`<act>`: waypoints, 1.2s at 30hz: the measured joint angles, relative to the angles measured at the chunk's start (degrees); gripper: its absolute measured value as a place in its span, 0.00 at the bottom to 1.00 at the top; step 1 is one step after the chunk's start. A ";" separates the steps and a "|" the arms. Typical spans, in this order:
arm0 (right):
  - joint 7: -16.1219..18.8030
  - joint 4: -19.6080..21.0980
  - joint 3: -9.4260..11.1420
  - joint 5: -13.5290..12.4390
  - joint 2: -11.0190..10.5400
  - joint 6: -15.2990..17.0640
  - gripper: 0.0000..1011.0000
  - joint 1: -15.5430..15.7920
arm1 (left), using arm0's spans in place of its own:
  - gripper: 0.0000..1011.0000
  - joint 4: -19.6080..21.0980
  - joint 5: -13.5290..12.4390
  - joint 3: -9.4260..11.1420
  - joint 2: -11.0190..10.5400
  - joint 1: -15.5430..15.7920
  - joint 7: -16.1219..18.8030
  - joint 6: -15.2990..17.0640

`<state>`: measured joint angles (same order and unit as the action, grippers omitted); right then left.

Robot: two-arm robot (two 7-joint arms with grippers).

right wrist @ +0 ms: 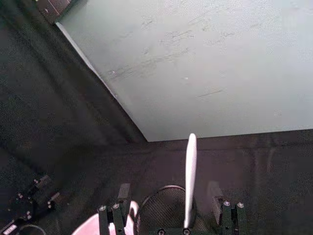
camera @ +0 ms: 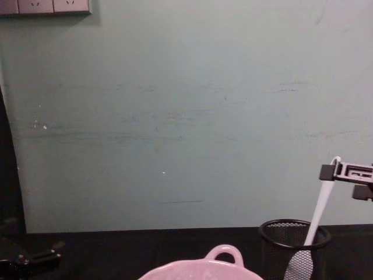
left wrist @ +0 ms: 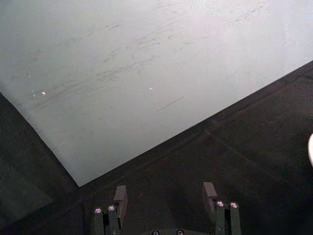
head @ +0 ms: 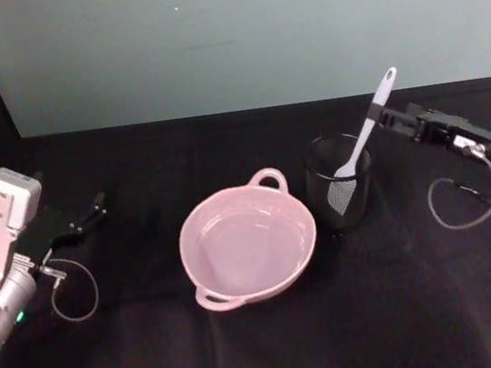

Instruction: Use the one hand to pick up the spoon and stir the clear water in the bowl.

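The white spoon [head: 365,135] stands leaning in a black mesh cup [head: 342,191], its handle rising well above the rim. My right gripper [head: 380,115] is open and level with the upper handle. In the right wrist view its two fingers [right wrist: 123,196] stand wide apart with the spoon [right wrist: 190,181] between them, touching neither. The chest view shows the gripper [camera: 330,172] at the spoon [camera: 317,213] just below the handle's tip. The pale pink bowl [head: 199,230] sits left of the cup, and a faint water line shows inside it.
My left gripper [head: 93,208] is held open above the black cloth at the far left, well away from the bowl; its wrist view shows its open fingers [left wrist: 120,196]. A pale green wall closes off the back of the table.
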<state>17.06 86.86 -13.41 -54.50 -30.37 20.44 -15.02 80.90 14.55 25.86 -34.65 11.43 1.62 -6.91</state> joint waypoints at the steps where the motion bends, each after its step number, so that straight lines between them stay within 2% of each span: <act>1: 0.00 -0.27 -0.19 -0.18 0.17 0.07 0.99 -0.33 | 1.00 0.00 0.00 0.00 0.00 0.00 0.00 0.00; 6: -0.35 -1.71 -1.78 -0.34 0.99 -0.16 0.99 -2.13 | 1.00 0.00 0.00 0.00 0.00 0.00 0.00 0.00; 15: -0.38 -4.45 -5.08 1.40 1.60 -2.73 0.99 -4.98 | 1.00 0.00 0.00 0.00 0.00 0.00 0.00 0.00; 36: -2.22 -8.01 -7.34 -0.82 1.67 -3.83 0.99 -7.47 | 1.00 0.00 0.00 0.00 0.00 0.00 0.00 0.00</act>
<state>14.84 78.85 -20.74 -55.32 -28.71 16.62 -22.49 80.90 14.55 25.86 -34.64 11.44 1.62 -6.91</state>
